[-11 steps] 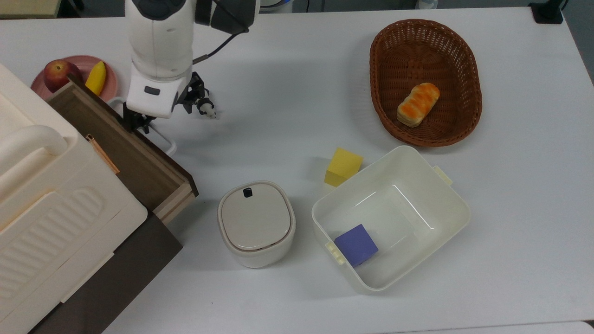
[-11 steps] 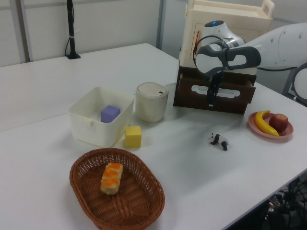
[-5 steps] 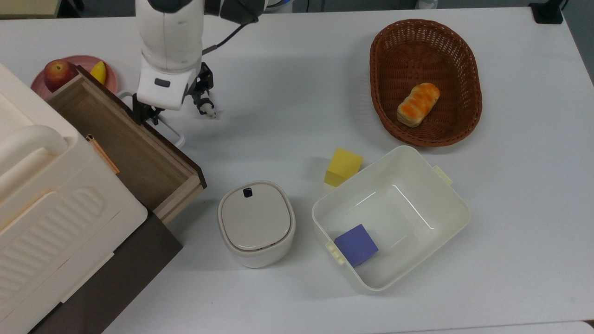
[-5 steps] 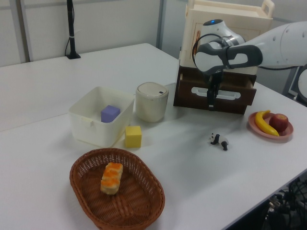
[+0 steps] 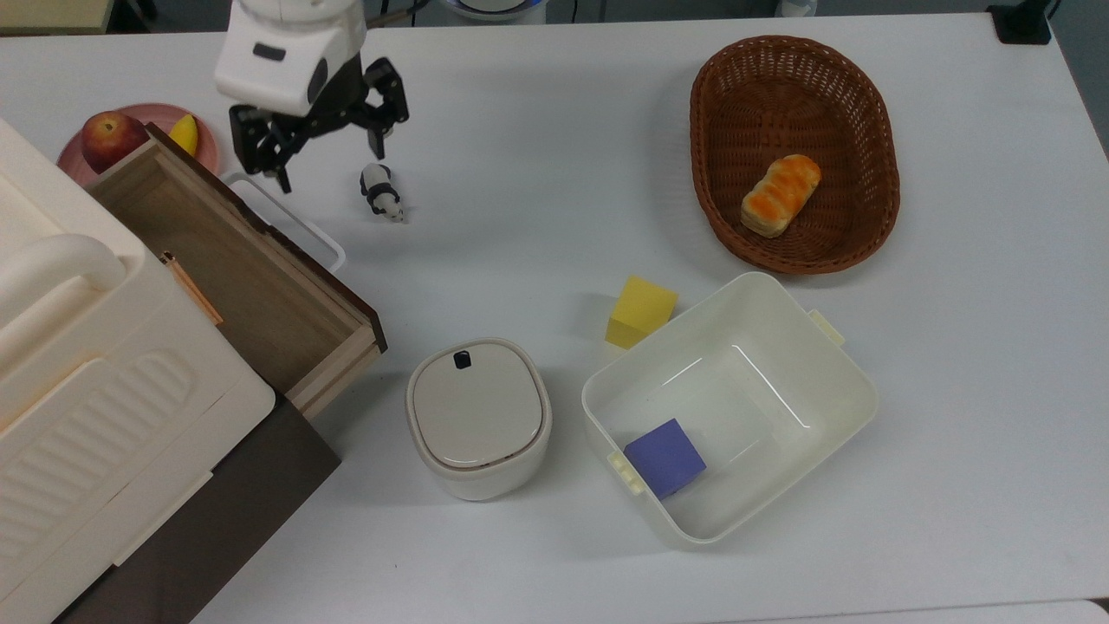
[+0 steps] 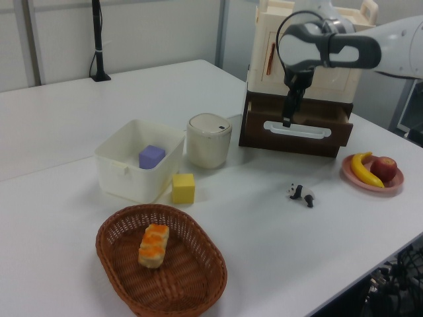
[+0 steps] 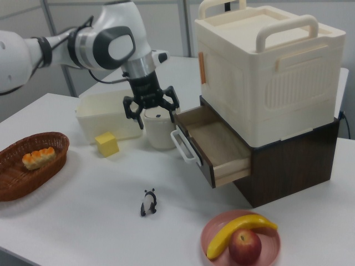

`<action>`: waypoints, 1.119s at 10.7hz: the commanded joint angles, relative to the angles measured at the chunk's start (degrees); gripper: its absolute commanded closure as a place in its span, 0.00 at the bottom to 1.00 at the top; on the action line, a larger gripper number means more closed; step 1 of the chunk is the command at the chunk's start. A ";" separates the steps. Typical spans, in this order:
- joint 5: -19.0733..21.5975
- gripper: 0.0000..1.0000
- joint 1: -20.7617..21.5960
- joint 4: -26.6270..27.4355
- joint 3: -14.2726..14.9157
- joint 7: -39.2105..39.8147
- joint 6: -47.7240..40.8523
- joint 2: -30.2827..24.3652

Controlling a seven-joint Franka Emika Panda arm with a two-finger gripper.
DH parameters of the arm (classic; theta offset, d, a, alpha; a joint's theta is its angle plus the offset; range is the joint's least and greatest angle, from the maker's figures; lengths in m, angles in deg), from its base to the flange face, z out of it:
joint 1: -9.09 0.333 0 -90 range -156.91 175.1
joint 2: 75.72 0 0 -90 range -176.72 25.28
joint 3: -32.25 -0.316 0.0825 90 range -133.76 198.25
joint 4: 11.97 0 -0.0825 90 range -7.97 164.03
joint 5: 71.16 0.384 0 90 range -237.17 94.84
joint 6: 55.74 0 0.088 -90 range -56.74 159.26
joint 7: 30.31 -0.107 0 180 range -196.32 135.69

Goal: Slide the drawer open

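Table (image 5: 537,113): I see one white surface carrying everything.
Cabinet (image 5: 78,373): cream plastic box on a dark brown base, filling the top view's left edge down to its lower-left corner.
Drawer (image 5: 234,277): I see it pulled well out of the cabinet, wood-grain inside exposed, dark front facing the table's middle; its white loop handle (image 5: 290,221) sits free.
Arm: I see the white Panda reaching in from the top view's upper edge.
Gripper (image 5: 316,143): I read the jaws as spread apart and holding nothing, raised just beside the handle and clear of it.
Tub (image 5: 832,373): white plastic, near the top view's lower edge, a purple block (image 5: 665,457) inside.
Basket (image 5: 719,130): brown wicker, toward the top view's upper-right corner, a bread roll (image 5: 780,194) in it.
Lidded container (image 5: 478,416): cream, between drawer and tub.
Plate (image 5: 204,160): pink, behind the drawer at the top view's left edge, holding an apple (image 5: 110,139) and a banana (image 5: 183,134).
Yellow block (image 5: 640,310): touching or just beside the tub's outer wall.
Panda figurine (image 5: 379,191): on the table near the gripper.
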 commanded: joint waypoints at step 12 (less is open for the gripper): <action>9.13 0.00 6.16 -1.87 0.98 -48.20 -5.95 -2.77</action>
